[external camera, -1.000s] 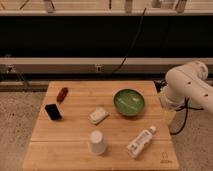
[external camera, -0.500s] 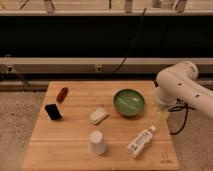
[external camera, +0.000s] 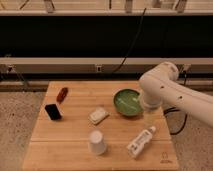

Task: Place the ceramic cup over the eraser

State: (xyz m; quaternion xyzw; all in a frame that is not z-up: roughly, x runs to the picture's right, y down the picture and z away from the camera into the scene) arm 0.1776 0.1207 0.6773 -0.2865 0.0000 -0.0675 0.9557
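Note:
The white ceramic cup (external camera: 97, 142) stands on the wooden table (external camera: 70, 150) near the front middle, its narrower end up. The black eraser (external camera: 52, 111) lies at the left side of the table, well apart from the cup. My gripper (external camera: 150, 118) hangs below the white arm (external camera: 167, 90) over the right side of the table, just right of the green bowl (external camera: 127, 102) and above the white bottle (external camera: 140, 142). It is far from both the cup and the eraser and holds nothing that I can see.
A cream-white block (external camera: 98, 115) lies in the middle, between the cup and the bowl. A small reddish-brown oblong thing (external camera: 62, 94) lies at the back left. A dark wall with rails and cables runs behind the table.
The arm has swung left from beyond the table's right edge to over its right side, next to the bowl. The things on the table have not moved.

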